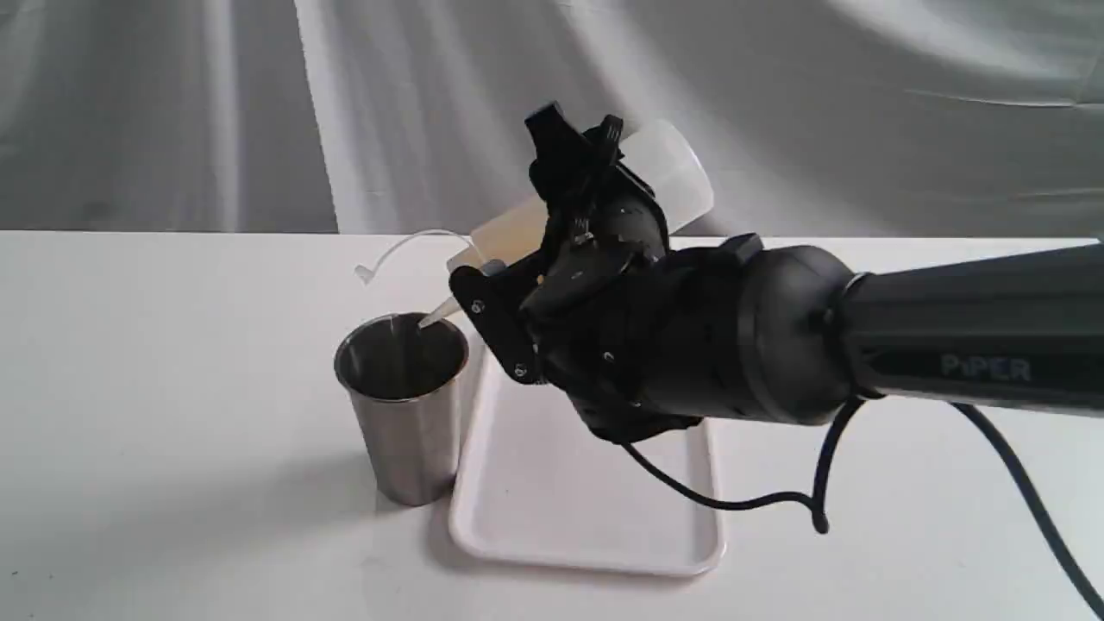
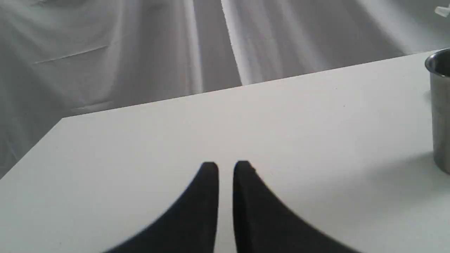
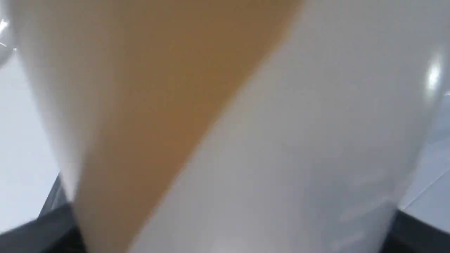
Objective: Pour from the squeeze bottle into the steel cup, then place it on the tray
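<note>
In the exterior view my right gripper (image 1: pixel 539 220) is shut on the squeeze bottle (image 1: pixel 668 168), which is tilted nozzle-down to the left. The nozzle tip sits just over the rim of the steel cup (image 1: pixel 405 414), and the cap strap curls out above the cup. The cup stands upright on the table beside the left edge of the white tray (image 1: pixel 552 500). Up close, the squeeze bottle (image 3: pixel 225 126) fills the right wrist view, its amber liquid slanted toward the nozzle end. My left gripper (image 2: pixel 225 167) hovers well above bare table, fingers nearly touching with nothing between them, and the steel cup (image 2: pixel 439 105) is off to its side.
The right arm (image 1: pixel 949 345) reaches in from the right, above the tray, with a black cable (image 1: pixel 776 500) hanging below it. A grey draped cloth (image 1: pixel 172 112) hangs behind the far edge of the white table (image 1: pixel 129 388).
</note>
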Controlling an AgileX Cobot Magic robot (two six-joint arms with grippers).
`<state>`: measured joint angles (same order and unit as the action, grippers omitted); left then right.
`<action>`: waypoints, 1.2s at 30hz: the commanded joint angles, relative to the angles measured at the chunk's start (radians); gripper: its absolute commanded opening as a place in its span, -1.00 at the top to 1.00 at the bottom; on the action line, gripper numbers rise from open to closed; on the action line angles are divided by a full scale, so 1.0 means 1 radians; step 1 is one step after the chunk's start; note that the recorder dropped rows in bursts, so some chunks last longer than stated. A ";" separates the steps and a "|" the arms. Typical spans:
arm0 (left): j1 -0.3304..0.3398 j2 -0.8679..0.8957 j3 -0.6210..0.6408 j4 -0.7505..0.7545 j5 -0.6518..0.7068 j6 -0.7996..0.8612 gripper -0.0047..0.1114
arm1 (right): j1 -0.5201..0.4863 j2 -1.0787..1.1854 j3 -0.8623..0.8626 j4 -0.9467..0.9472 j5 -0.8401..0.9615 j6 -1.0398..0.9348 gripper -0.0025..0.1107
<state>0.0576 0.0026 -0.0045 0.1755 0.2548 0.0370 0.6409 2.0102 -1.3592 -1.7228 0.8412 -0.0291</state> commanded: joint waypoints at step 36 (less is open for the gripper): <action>0.002 -0.003 0.004 0.000 -0.012 -0.005 0.78 | -0.046 -0.091 0.033 0.111 -0.043 0.515 0.96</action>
<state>0.0576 0.0026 -0.0045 0.1755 0.2548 0.0370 0.6071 1.9535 -1.3366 -1.5995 0.8048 0.4349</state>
